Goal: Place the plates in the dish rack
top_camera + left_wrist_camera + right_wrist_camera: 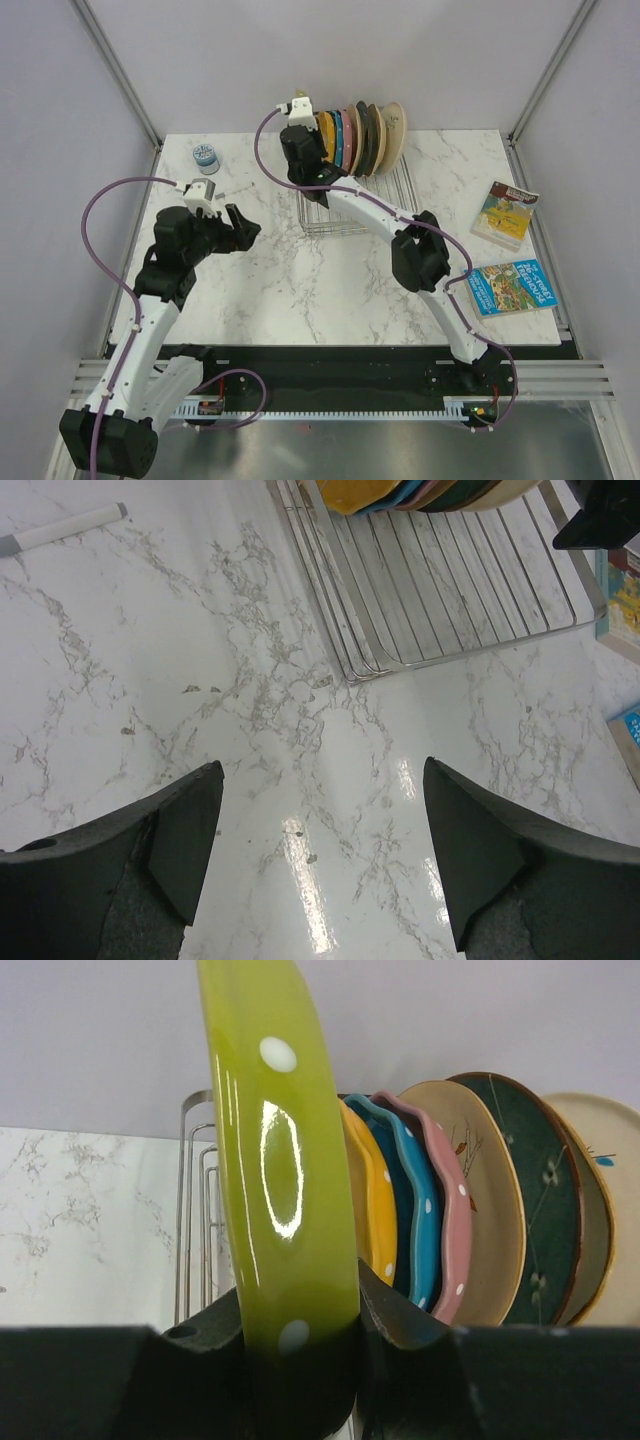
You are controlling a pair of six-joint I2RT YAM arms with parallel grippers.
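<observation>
Right wrist, centre frame: right jaws clamp lime green dotted plate (285,1210) upright, seemingly for the silver wire rack (460,590) slots; left jaws apart.

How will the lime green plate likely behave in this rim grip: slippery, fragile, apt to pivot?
Glossy highlights on the lime green plate suggest a slick glaze, so it may slip in the right end effector. It looks rigid, probably ceramic, so likely chips against the dish rack wires. Pinched at one rim spot, it could pivot.
</observation>
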